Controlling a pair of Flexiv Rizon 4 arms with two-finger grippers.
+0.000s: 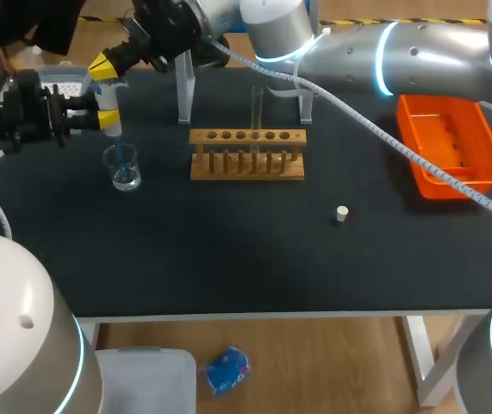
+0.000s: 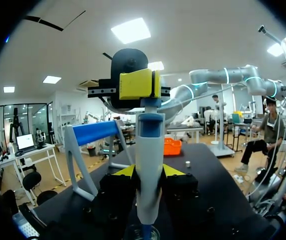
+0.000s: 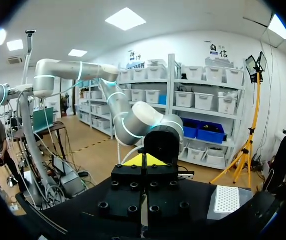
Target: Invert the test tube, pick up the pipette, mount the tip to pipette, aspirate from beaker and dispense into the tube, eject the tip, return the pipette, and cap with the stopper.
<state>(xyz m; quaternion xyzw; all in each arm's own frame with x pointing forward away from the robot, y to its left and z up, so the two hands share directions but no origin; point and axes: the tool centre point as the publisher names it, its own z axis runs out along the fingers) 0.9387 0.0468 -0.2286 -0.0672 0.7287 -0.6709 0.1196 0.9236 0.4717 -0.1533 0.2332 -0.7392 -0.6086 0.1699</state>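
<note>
Pipette [image 2: 149, 150] upright over the beaker [image 1: 123, 169] at the table's left, tip down inside the glass, pinched from both sides by the left gripper [image 1: 106, 118]. Right gripper [image 1: 103, 65], fingers pressed together, sits on the pipette's top end. Test tube [image 1: 257, 108] upright in wooden rack [image 1: 247, 164]; stopper [image 1: 342, 214] lies well apart, nearer the front edge.

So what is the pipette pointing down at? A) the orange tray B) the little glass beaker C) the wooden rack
B: the pipette, held upright in the left gripper, has its lower end right over the beaker.
</note>
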